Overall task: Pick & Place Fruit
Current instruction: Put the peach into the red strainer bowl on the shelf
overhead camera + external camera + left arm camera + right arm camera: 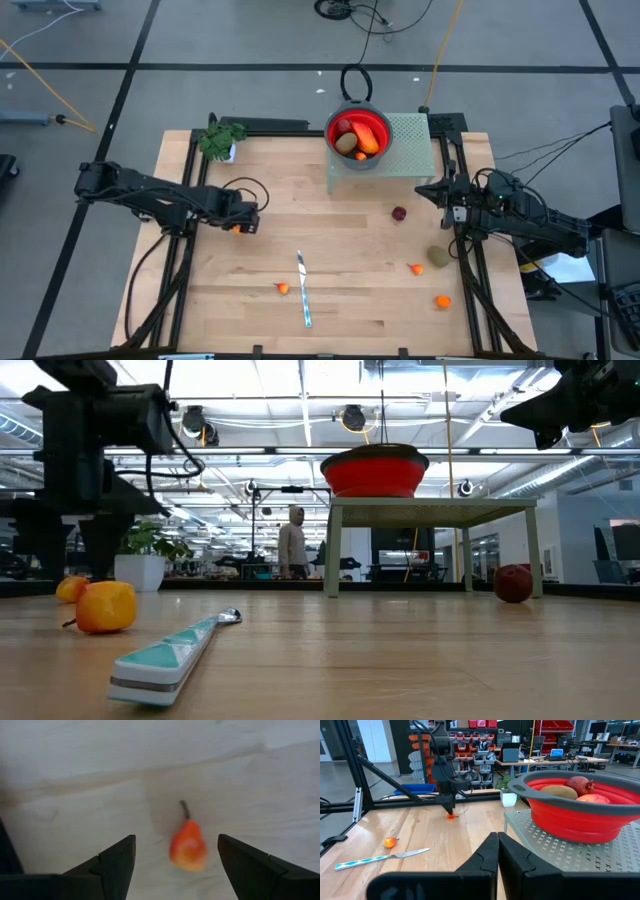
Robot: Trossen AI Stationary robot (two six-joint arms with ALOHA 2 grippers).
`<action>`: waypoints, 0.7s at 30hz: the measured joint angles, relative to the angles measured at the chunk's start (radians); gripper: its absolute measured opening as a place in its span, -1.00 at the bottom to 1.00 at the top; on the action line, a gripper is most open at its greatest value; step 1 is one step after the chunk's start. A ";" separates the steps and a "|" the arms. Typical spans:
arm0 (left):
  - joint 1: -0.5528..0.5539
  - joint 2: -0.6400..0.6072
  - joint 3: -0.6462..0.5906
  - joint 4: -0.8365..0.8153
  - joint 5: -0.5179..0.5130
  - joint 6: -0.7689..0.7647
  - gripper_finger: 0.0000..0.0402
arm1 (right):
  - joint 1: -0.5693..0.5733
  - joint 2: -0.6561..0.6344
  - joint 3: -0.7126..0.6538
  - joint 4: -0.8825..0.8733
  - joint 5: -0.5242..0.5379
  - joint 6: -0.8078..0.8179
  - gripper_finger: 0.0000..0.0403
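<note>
Where the wooden worktop [330, 290] spreads under both arms, a red bowl [360, 140] sits on a small green stand [410, 150] at the far edge, holding several fruit pieces, among them a long orange-red one and an olive-brown oval. The left gripper [240, 224] hangs low over the worktop's left-centre with its fingers spread wide, and between them lies a small orange pear-shaped fruit [188, 846], red-flushed, its long axis pointing away from the wrist with the thin dark stem at the far end; neither finger touches it. The right gripper [432, 189] hovers by the stand, fingers pressed together and empty. A dark red ball [399, 213] lies near it.
</note>
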 joint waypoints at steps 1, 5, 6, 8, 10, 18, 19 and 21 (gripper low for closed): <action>0.000 0.000 -0.011 0.015 0.001 0.001 0.41 | 0.000 0.000 0.000 0.000 0.000 0.000 -1.00; 0.000 0.000 -0.038 0.093 0.000 0.005 0.41 | 0.000 0.000 0.000 0.000 0.000 0.001 -1.00; 0.000 0.000 -0.043 0.102 0.000 0.006 0.41 | 0.000 0.000 0.000 0.000 0.000 0.004 -1.00; 0.000 0.000 -0.054 0.118 0.000 0.006 0.41 | 0.000 0.000 0.000 0.000 0.000 0.016 -1.00; 0.000 0.000 -0.066 0.133 0.001 0.007 0.41 | 0.000 0.000 0.000 0.000 0.000 0.024 -1.00; 0.000 -0.001 -0.097 0.166 -0.001 0.007 0.41 | 0.000 0.000 0.000 0.000 0.000 0.026 -1.00; 0.000 -0.001 -0.097 0.166 -0.001 0.009 0.41 | 0.000 0.000 0.000 0.000 0.000 0.026 -1.00; 0.000 -0.001 -0.097 0.165 0.000 0.019 0.41 | 0.000 0.000 0.000 0.000 0.000 0.026 -1.00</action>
